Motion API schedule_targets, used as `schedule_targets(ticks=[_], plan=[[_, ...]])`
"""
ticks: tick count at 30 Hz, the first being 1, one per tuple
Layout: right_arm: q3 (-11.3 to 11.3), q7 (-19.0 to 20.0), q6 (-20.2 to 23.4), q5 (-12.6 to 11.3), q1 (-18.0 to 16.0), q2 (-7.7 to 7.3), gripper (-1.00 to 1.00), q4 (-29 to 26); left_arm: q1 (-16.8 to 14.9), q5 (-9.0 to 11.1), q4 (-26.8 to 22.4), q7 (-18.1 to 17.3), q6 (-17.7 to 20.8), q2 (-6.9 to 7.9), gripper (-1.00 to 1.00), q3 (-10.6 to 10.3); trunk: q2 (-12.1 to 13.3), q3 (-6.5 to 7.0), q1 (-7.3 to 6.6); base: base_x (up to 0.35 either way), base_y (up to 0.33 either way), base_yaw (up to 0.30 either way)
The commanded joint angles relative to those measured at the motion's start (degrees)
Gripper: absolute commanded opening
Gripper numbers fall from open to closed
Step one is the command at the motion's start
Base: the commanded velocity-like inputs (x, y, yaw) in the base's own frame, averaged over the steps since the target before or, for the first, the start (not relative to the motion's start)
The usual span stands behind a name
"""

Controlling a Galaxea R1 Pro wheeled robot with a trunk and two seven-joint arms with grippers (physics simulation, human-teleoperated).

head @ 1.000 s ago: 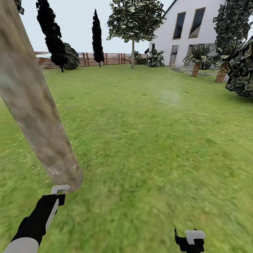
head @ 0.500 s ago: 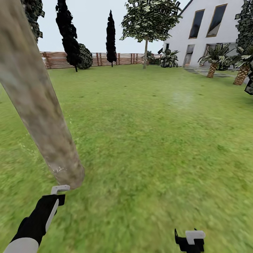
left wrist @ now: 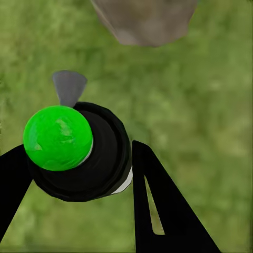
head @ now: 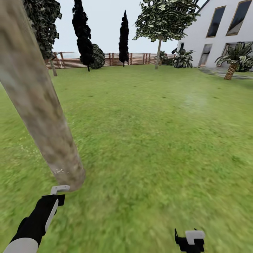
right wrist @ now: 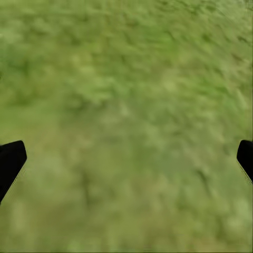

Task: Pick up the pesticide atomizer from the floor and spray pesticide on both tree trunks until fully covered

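A thick grey-brown tree trunk (head: pixel 38 105) slants across the left of the head view and meets the lawn just ahead of my left gripper (head: pixel 53 201). That gripper is shut on the pesticide atomizer (left wrist: pixel 79 153), a black bottle with a bright green round cap. Its pale nozzle (head: pixel 59 189) points at the trunk's base (left wrist: pixel 142 21). A few tiny white specks of pesticide (head: pixel 59 171) cling to the lower trunk and to the grass beside it. My right gripper (head: pixel 189 239) hangs open over bare grass (right wrist: pixel 126 105), holding nothing.
Open lawn stretches ahead to a brown slat fence (head: pixel 116 59). Along the fence stand black columnar trees (head: pixel 123 38), a leafy tree (head: pixel 165 21) and another dark-leaved tree (head: pixel 44 24). A white house (head: pixel 225 31) and palms (head: pixel 233 58) are at the far right.
The whole head view has shifted: the fence, trees and house slid to the right, so the camera turned left. Both arms keep their places in the picture.
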Motion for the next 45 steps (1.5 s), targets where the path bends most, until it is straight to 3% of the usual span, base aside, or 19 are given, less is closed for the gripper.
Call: schedule_targets(ticks=[1, 29, 31, 32, 33, 37, 38, 40, 42, 45], plan=[[0.0, 0.0, 0.0, 0.0, 0.0, -0.01, 1.00, 0.0, 0.0, 0.0, 0.0, 0.0, 0.0, 0.00, -1.00, 0.0, 0.0, 0.00, 0.00, 0.204, -0.230, 0.277], [-0.1, 0.0, 0.0, -0.1, 0.0, -0.09, 1.00, 0.0, 0.0, 0.5, 0.1, 0.0, -0.1, -0.14, -1.00, -0.1, 0.0, 0.00, 0.00, 0.084, -0.081, 0.249], [-0.1, 0.0, 0.0, -0.1, 0.0, -0.06, 1.00, -0.1, -0.6, 0.7, 0.4, -0.4, -3.3, -1.39, -1.00, -0.3, 0.0, 0.00, 0.00, 0.000, -0.002, 0.003], [-0.1, 0.0, 0.0, -0.1, 0.0, -0.07, 1.00, -0.1, -0.8, 0.6, 0.4, -0.8, -4.4, -2.36, -1.00, -1.2, 0.0, 0.00, 0.00, 0.000, 0.000, 0.000], [-0.1, 0.0, 0.0, -0.2, 0.0, -0.10, 1.00, -0.1, -0.9, 0.4, 0.2, -0.8, -4.9, -2.40, -1.00, -3.1, 0.0, 0.00, 0.00, 0.000, 0.000, 0.000], [-0.2, 0.0, 0.0, -0.2, 0.0, -0.13, 1.00, -0.1, -4.1, 0.3, 0.0, -0.9, -4.8, -0.08, -1.00, -4.4, 0.0, 0.00, 0.00, 0.000, 0.000, 0.000], [-0.2, 0.0, 0.0, -0.2, 0.0, -0.16, 1.00, -0.1, -4.3, 0.3, -0.1, -1.0, -4.6, -0.39, -1.00, -5.3, 0.0, 0.00, 0.00, 0.000, 0.000, 0.000], [-0.2, 0.0, 0.0, -0.2, 0.0, -0.16, 1.00, -0.1, -4.8, 0.6, -0.1, -1.5, -4.5, -0.68, -1.00, -9.0, 0.0, 0.00, 0.00, 0.000, 0.000, 0.000], [-0.2, 0.0, 0.0, -0.2, 0.0, -0.14, 1.00, -0.1, -6.1, 0.8, 0.0, -2.4, -4.4, -0.35, -1.00, -10.1, 0.0, 0.00, 0.00, 0.000, 0.000, 0.000], [-0.2, 0.0, 0.0, -0.2, 0.0, -0.14, 1.00, -0.1, -8.8, 0.6, 0.0, -4.0, -4.3, 1.21, -1.00, -9.1, 0.0, 0.00, 0.00, 0.000, 0.000, 0.000]])
